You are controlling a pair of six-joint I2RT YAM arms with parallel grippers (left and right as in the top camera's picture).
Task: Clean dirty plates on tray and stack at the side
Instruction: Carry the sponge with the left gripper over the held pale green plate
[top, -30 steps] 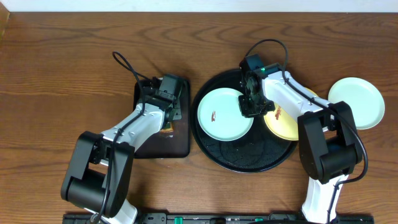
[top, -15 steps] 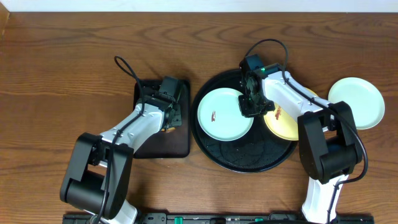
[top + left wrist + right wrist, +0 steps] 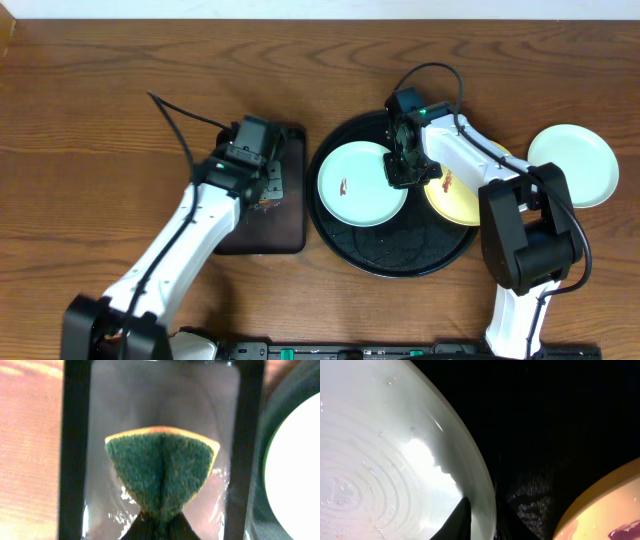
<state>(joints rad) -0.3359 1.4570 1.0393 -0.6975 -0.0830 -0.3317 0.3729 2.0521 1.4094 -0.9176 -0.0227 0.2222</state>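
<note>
On the round black tray [image 3: 390, 258] lie a mint-blue plate [image 3: 352, 185] with a brown smear and a yellow plate [image 3: 458, 200] with a reddish smear. A second mint-blue plate [image 3: 577, 165] sits on the table right of the tray. My right gripper [image 3: 403, 170] is shut on the right rim of the mint plate [image 3: 385, 470], one finger [image 3: 457, 522] lying on its inner face. My left gripper [image 3: 161, 529] is shut on a green and yellow sponge [image 3: 162, 472], which folds between the jaws over the small rectangular tray [image 3: 75, 460].
The rectangular black tray [image 3: 285, 235] lies just left of the round tray, its wet floor glinting. The round tray's rim [image 3: 260, 510] and the mint plate [image 3: 297, 475] show at the right edge of the left wrist view. Wood table all round.
My left gripper has closed on the sponge, and the left arm has risen and stretched out over the rectangular tray. The right gripper and all the plates stay where they were.
</note>
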